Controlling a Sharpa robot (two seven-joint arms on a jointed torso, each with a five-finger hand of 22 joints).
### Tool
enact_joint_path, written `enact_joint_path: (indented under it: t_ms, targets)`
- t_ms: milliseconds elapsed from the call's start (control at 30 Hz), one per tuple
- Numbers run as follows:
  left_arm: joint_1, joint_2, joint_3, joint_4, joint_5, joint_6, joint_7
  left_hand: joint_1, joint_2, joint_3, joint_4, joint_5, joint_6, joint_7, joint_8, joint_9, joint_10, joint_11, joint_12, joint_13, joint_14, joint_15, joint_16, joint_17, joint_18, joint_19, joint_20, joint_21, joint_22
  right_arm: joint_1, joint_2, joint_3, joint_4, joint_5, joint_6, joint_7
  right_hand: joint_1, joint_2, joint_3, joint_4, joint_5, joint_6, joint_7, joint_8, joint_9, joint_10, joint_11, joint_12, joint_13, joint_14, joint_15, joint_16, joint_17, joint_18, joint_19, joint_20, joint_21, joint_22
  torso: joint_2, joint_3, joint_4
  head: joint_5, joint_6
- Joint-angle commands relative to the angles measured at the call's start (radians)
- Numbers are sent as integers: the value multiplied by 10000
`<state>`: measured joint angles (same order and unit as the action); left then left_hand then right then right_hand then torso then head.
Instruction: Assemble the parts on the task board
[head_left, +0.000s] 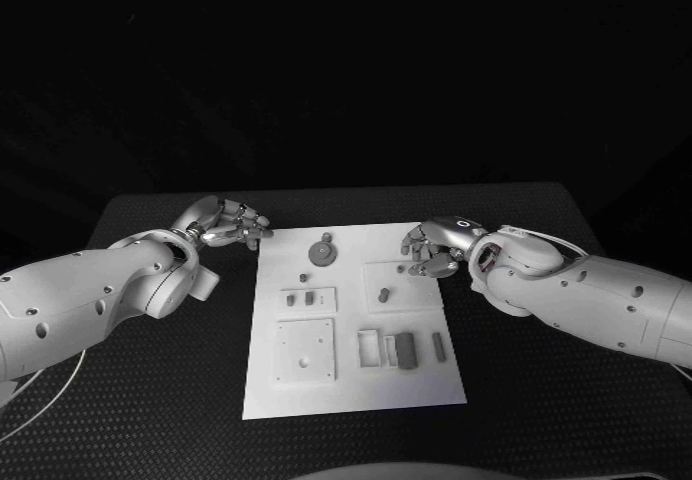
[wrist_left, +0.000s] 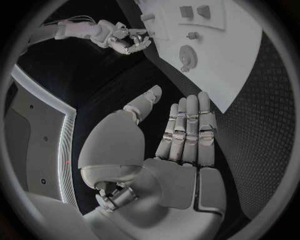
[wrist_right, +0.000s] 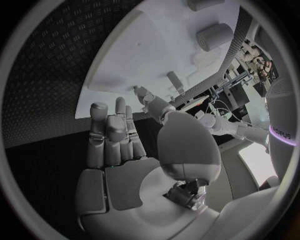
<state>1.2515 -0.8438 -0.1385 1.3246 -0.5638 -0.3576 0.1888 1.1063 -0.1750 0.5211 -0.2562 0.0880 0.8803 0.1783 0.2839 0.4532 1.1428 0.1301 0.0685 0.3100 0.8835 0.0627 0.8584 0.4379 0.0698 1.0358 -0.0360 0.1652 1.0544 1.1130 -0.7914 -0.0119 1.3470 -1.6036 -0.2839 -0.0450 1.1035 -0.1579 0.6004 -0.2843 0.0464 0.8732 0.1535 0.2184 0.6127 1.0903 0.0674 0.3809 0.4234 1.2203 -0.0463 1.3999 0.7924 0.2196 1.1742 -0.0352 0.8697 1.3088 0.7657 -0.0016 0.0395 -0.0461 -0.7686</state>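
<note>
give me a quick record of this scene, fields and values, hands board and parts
surface: black table
task board: white plate, flat in the middle of the table
left hand: beside the board's far left corner, fingers apart, holding nothing
right hand: over the board's far right edge, fingers apart, holding nothing
round part: lying on the board's far end, between the two hands
other parts: small pieces lying nearer on the board
contact: neither hand holds a part

The black table (head_left: 173, 400) under me has a matt, rough, studded texture. On it the white task board (head_left: 353, 395) looks smooth and matt. My left robot hand (wrist_left: 172, 150) and right robot hand (wrist_right: 125, 160) are silver with a satiny sheen.
</note>
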Motion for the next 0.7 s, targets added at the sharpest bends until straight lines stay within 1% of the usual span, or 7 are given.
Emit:
enact_joint_path:
  t_ms: [33,100,267,400,533,700]
  targets:
    - [15,-3,9,63,1029,160,551,-95,29,-69,-43,-47,-98,11,39,17,-79,11,-1,-15,-84,89,-242,-25,-84,-90,72,-188,-169,-44,61,-14,3,-944,172,49,131,10,-47,-22,11,215,118,67,13,96,-10,-70,-60,70,21,15,-19,422,-3,-47,48,146,-4,0,10,32,-31]
    - [15,-2,9,73,1106,184,588,-107,38,-78,-55,-44,-101,10,49,23,-95,16,-2,-20,-155,151,-413,-44,-90,-161,131,-318,-277,-89,89,-28,7,-1043,152,28,132,5,-60,-19,11,228,114,75,12,148,-15,-123,-107,84,16,17,-24,422,11,-50,50,144,-3,-3,8,51,-45]
    - [15,3,9,56,1273,226,632,-109,48,-87,-63,-43,-105,11,55,27,-117,26,-6,-26,-165,180,-512,-38,-84,-169,164,-389,-346,-156,235,-46,-87,-1157,80,-18,140,5,-72,-17,11,233,109,80,7,224,-20,-212,-182,108,11,20,-32,422,36,-59,52,139,9,-7,0,70,-45]
    - [15,6,9,56,1274,224,625,-113,54,-93,-65,-44,-121,15,49,25,-117,26,-2,-26,-162,189,-544,-32,-81,-166,173,-413,-370,-178,314,-64,-133,-1195,93,-25,147,22,-71,-14,12,239,108,84,5,262,-22,-251,-215,120,8,21,-36,422,48,-63,51,135,6,-6,8,91,-70]
    - [15,11,9,57,1274,252,605,-119,57,-97,-63,-43,-121,17,51,26,-118,27,-2,-27,-161,193,-559,-28,-80,-163,178,-424,-381,-184,355,-74,-134,-1195,124,-14,179,112,-48,-14,11,283,92,110,9,340,-33,-301,-261,136,-2,22,-42,422,62,-70,47,131,10,-8,2,102,-80]
    - [16,18,9,51,1276,279,586,-133,65,-104,-55,-43,-115,15,57,29,-126,29,-3,-29,-160,200,-586,-22,-78,-161,187,-443,-400,-187,410,-85,-179,-1195,134,-11,275,354,10,-38,12,379,53,164,24,443,-55,-375,-326,149,-22,19,-51,422,67,-78,41,131,4,-9,-3,119,-94]
